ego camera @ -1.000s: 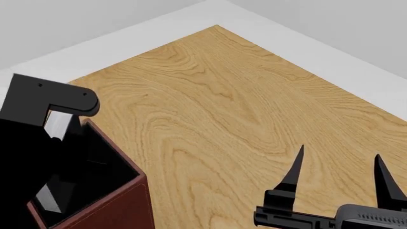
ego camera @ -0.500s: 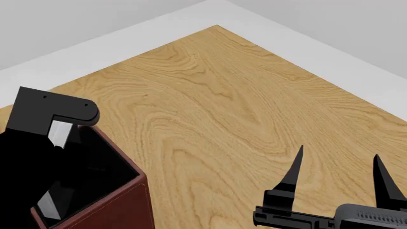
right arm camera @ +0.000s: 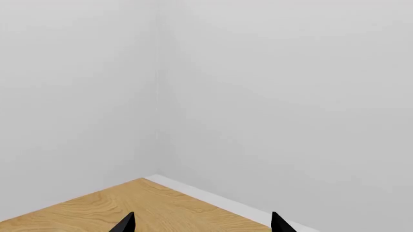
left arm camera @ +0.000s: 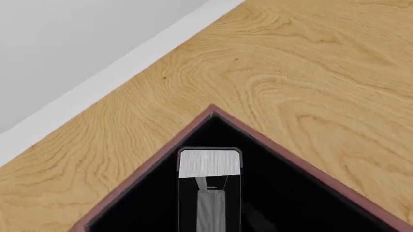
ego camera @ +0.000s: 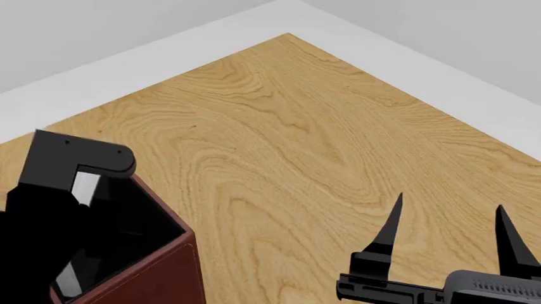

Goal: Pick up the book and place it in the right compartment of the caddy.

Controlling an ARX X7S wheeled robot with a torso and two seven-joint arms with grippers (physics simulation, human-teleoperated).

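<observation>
- My left claw hangs over the corner of the caddy. In the head view it is only a black mass, so I cannot tell from there how its tips stand.
- In the left wrist view the book stands upright directly below the claw, inside the right compartment. I see a black cover framing a white-grey block of page edges, with a darker grey strip running down the middle of it.
- I cannot tell whether the left claw is clamped on the book or apart from it; no fingertip shows clearly in the wrist picture.
- The book sits close to the far corner of the well, with its covers just inside the reddish-brown walls. The walls meet in a point above the book in the wrist picture.
- The well's lining is black, so the book's cover blends into it and only the pale page edges stand out.
- In the head view, pale slivers show just beside the left claw, over the black well.
- My right claw hovers well apart from the caddy over the bare tabletop. Its two pointed black tips are spread wide with nothing between them.
- The right wrist view shows only those two tips, a wedge of the tabletop and the plain grey walls.
</observation>
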